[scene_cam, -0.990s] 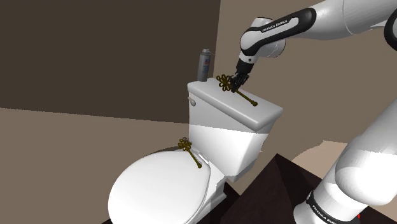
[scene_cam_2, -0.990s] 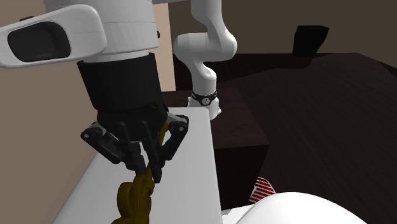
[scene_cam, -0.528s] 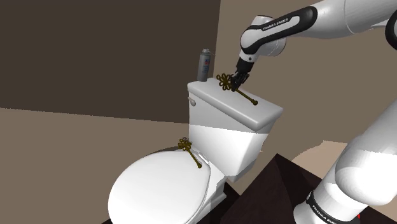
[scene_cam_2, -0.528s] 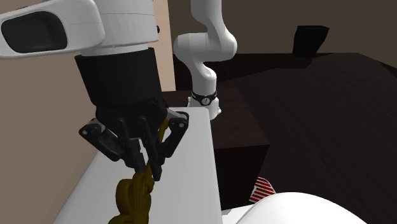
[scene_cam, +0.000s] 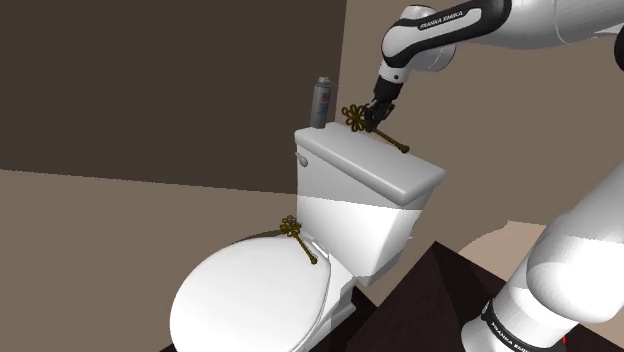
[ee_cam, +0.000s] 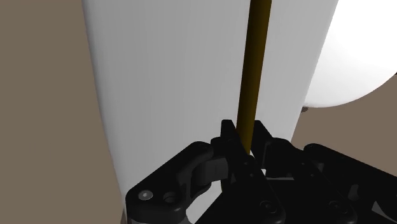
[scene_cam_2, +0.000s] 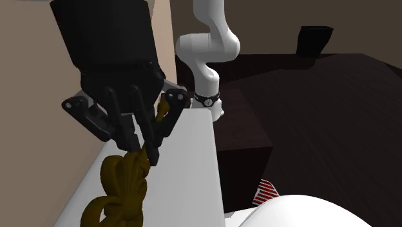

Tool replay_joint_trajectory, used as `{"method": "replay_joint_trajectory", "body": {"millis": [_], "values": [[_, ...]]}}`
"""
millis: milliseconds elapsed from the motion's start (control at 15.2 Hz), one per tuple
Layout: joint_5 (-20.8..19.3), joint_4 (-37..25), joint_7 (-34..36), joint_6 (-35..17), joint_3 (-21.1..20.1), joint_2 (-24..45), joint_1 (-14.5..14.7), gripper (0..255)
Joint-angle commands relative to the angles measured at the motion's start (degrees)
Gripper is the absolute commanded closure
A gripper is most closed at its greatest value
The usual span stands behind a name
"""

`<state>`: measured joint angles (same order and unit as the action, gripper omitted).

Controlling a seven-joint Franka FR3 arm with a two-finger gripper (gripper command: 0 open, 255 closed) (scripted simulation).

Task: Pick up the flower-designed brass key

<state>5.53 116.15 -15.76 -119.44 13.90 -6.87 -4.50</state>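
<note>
Three cameras, one toilet tank: how we see it

Our shoulder camera looks down from beside the stand [scene_cam: 425, 300] at middle distance, facing the whole toilet [scene_cam: 260, 290]. The tank lid [scene_cam: 370, 165] sits near frame centre and the arm [scene_cam: 450, 25] enters from the upper right. Our second exterior camera sits very near, low at lid level, and faces back along the lid toward the arm's base at upper centre, with the gripper [scene_cam_2: 145, 151] large at upper left. Our wrist camera looks closely along the gripper onto the lid. All three share the lid, the gripper and the key [scene_cam_2: 122, 187].
</note>
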Motion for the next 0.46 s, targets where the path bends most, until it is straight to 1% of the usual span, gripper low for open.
{"method": "replay_joint_trajectory", "body": {"millis": [0, 264, 396], "values": [[-0.2, -1.3, 0.3, 1.6, -0.1, -0.3, 0.0, 255], [-0.4, -4.1, 0.7, 4.6, -0.1, -0.6, 0.0, 255], [-0.4, -4.2, 0.7, 4.7, -0.1, -0.6, 0.0, 255]]}}
